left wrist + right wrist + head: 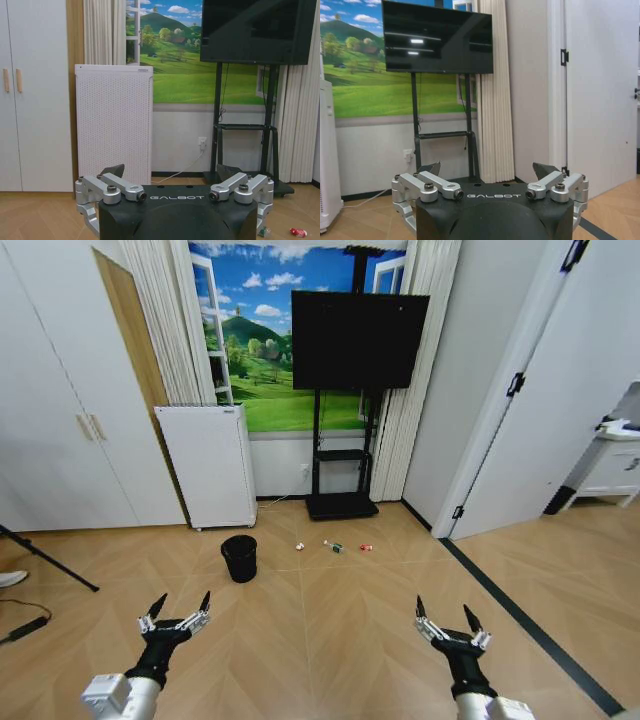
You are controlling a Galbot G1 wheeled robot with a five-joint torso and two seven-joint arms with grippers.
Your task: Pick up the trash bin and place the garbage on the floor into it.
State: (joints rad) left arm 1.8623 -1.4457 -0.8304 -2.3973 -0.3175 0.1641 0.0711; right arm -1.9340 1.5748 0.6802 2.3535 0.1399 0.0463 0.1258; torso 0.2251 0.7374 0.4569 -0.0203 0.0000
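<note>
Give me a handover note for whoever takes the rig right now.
Left gripper: open, empty, held low in front.
Right gripper: open, empty, held low in front.
Trash bin: upright on the floor, ahead, near the white appliance.
Garbage: white scrap, bottle, red item, in a row beside the bin.
Done: nothing.
Left: pick up the bin, collect all three pieces.

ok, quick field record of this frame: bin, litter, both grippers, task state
trash bin: upright on the floor, in front of the white appliance
garbage: white scrap, bottle, red-white item, in a row right of the bin
left gripper: open, empty, held low, short of the bin
right gripper: open, empty, held low
task state: bin not picked up, no litter inside it yet
</note>
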